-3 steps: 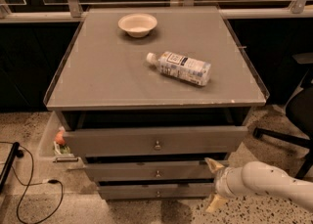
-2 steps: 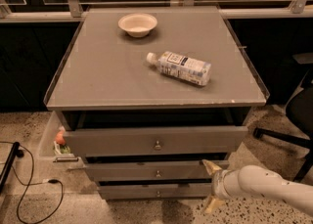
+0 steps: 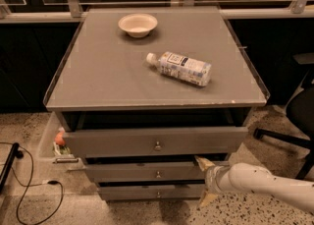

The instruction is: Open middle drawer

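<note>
- Gripper (image 3: 204, 182): lower right of frame, on a white arm that the right edge cuts off. Jaws are spread wide and hold nothing. The upper tip is just beside the right end of the middle drawer's front; I cannot tell if it touches.
- Middle drawer (image 3: 122, 173): low centre, under the pulled-out top drawer (image 3: 117, 143). Its knob (image 3: 158, 174) is not yet gripped, so I judge this the approach step.
- Next move: I would bring the jaws left onto the knob, close them, then pull straight out.
- Hidden: the drawer interiors, and how far the middle drawer sits out.
- Worktop (image 3: 98, 81): bottle (image 3: 180, 68) on its side at centre; bowl (image 3: 138, 24) at upper centre.
</note>
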You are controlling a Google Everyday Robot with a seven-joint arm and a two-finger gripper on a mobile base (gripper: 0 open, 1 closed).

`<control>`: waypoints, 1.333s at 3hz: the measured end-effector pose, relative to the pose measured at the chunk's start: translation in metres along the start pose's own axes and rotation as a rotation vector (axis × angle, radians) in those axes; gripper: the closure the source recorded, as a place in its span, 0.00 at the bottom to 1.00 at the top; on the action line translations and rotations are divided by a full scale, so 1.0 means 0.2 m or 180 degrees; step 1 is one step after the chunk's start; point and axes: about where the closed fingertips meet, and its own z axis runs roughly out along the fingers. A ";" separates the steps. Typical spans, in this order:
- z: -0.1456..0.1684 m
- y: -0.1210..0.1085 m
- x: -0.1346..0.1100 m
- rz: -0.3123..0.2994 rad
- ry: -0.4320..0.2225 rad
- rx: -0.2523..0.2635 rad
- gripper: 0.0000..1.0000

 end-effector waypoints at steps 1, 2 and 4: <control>0.12 -0.08 -0.04 -0.0224 -0.0015 0.0022 0.00; 0.16 -0.08 -0.01 -0.0220 -0.0008 -0.0008 0.00; 0.21 -0.10 0.03 -0.0128 -0.0010 -0.0059 0.17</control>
